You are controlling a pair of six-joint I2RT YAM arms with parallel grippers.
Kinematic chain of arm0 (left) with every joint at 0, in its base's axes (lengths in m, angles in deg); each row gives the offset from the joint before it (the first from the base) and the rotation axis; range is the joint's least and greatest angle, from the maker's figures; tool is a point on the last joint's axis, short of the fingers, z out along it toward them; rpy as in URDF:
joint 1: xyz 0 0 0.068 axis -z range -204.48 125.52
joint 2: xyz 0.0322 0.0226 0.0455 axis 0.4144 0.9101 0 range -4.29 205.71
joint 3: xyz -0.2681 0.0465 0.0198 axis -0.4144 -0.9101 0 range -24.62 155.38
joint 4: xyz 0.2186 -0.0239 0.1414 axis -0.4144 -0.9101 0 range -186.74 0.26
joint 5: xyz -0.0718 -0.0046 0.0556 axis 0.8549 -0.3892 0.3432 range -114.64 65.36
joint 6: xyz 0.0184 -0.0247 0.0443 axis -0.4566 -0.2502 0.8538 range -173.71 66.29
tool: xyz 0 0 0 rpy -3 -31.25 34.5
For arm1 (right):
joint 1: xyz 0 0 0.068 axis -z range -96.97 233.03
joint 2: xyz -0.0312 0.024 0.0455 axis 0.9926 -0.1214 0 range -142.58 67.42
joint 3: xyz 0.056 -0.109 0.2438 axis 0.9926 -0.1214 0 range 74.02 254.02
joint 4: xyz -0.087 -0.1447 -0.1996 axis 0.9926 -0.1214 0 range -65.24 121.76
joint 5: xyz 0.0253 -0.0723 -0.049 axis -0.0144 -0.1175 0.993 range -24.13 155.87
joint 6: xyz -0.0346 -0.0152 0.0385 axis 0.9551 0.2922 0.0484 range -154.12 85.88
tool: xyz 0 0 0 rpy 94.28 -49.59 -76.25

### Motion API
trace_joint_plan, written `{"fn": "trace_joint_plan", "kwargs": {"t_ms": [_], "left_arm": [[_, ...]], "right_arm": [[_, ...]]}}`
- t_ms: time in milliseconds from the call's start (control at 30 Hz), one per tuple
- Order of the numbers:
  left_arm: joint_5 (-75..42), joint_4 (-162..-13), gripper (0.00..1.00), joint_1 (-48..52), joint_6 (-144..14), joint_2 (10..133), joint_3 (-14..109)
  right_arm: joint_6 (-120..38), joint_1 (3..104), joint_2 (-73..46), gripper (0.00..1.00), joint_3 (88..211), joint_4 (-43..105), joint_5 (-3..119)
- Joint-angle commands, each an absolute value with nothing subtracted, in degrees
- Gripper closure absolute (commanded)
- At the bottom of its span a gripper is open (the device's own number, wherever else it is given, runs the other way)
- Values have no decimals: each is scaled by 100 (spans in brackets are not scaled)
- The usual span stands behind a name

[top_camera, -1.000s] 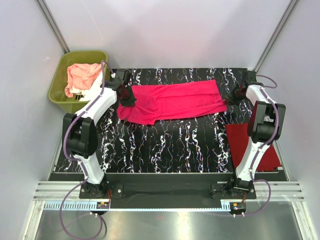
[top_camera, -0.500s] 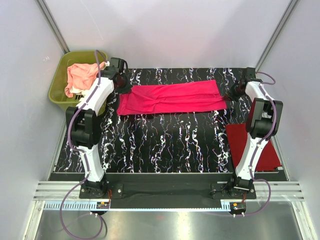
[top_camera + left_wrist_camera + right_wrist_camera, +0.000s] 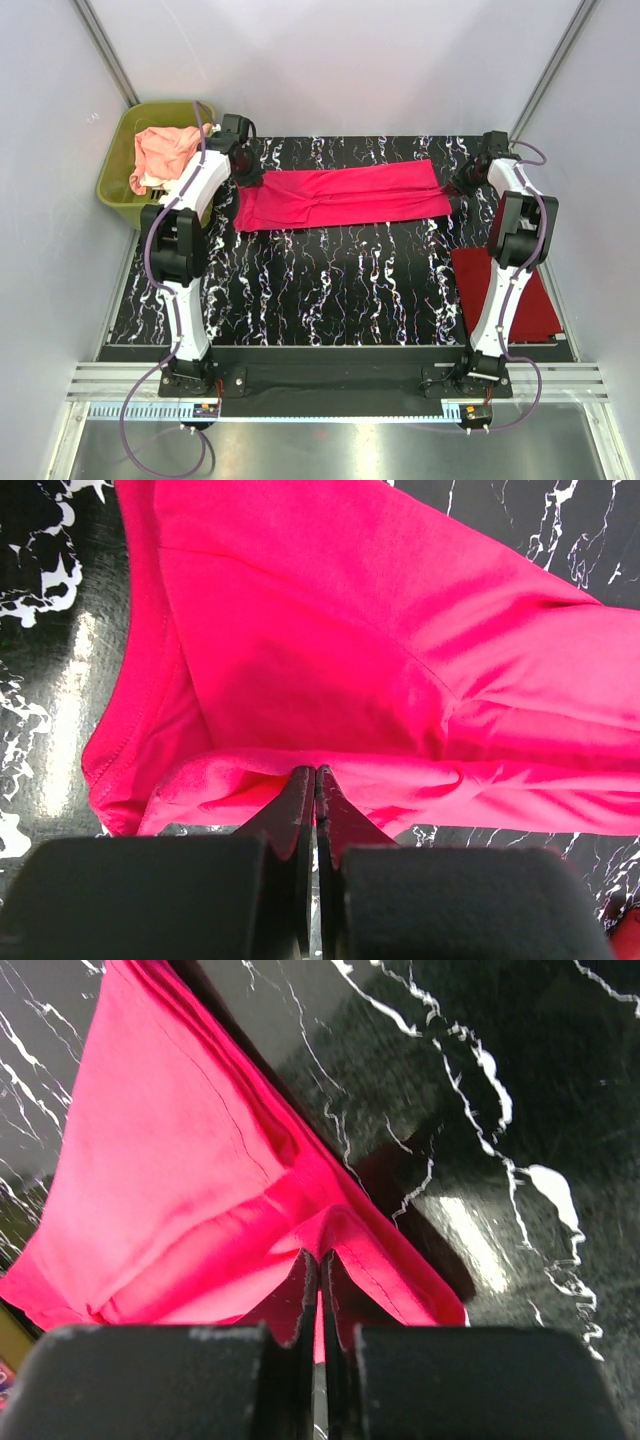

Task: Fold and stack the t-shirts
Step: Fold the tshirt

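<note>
a darker red t-shirt lies folded at lower right; farther up, the left gripper and right gripper each clamp an end of the hot pink t-shirt across the upper middle (thin bites), so a slip could skew the fold

Table: one stretched t-shirt lies crosswise along the far part, with the left gripper at its left end and the right gripper at its right end. A folded t-shirt lies at the near right edge. A tub stands beside the far-left corner, with bunched t-shirts inside.
</note>
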State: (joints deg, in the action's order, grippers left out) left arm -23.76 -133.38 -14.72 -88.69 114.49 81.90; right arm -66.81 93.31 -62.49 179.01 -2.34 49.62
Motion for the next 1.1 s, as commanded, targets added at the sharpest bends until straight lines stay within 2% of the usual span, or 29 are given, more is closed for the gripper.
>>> {"fn": "trace_joint_plan", "kwargs": {"t_ms": [0,200,367,433,533,600,700,867,1000,1067], "left_arm": [[-2306,-13193,100,-1525,-8851,11471,8445],[-2253,-13175,100,-1560,-8878,11611,8576],[-2165,-13228,100,-1578,-8860,11796,8814],[-2130,-13219,100,-1578,-8834,11893,8875],[-2060,-13228,100,-1578,-8764,12016,9016],[-2095,-13236,100,-1578,-8702,12104,9165],[-2235,-13254,98,-1578,-8579,12174,9323],[-2175,-13193,91,-1578,-8394,12280,9605],[-2148,-13219,100,-1578,-8359,12411,9781],[-2183,-13210,99,-1578,-8350,12464,9799]], "right_arm": [[-6804,9331,-6353,99,18291,-155,4847],[-6857,9314,-6599,96,18617,-260,4820],[-6849,9296,-6758,86,18854,-392,4811],[-6849,9296,-6785,84,18898,-418,4820],[-6831,9287,-6819,75,18942,-427,4846],[-6778,9296,-6811,63,18995,-427,4925],[-6577,9296,-6846,57,19267,-664,5109],[-6260,9296,-6592,53,19391,-928,5286],[-6154,9296,-6258,53,19162,-902,5374],[-6128,9287,-6144,53,19065,-902,5365]]}}
